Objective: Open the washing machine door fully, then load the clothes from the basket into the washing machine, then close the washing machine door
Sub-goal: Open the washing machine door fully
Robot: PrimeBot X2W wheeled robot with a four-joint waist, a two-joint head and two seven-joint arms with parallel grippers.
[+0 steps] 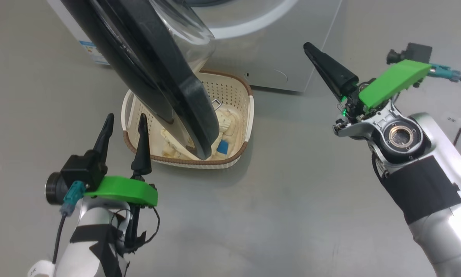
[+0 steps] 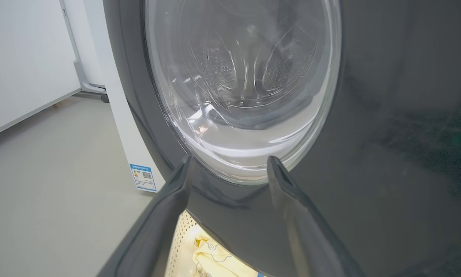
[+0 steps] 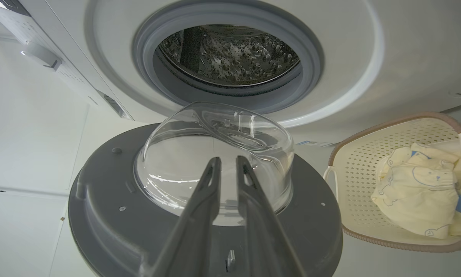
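Washing machine door [image 1: 165,84]: wide rim glossy black, smooth, mirror-like. Centre window [image 2: 242,88]: clear glass, smooth. Inner face [image 3: 99,215], lower left of right wrist view: matt grey plastic. Washing machine [image 3: 349,50]: smooth white panel, satin finish. Gasket [image 3: 311,65]: grey rubber, matt. Drum [image 3: 230,54]: perforated shiny steel. Basket [image 1: 230,90]: cream perforated plastic, brown woven-look edge. Clothes [image 3: 419,192]: soft pale yellow cloth, creased. Floor [image 1: 273,215]: smooth grey, dull sheen. Left claw [image 1: 125,117], right claw [image 1: 309,48]: matt dark plastic.

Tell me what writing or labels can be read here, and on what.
Nothing reads clearly.
Blue-edged sticker low on the big white front-loading washing machine: small print and a square code, too small to read.
White paper tag near the head view's right edge: marks too blurred.
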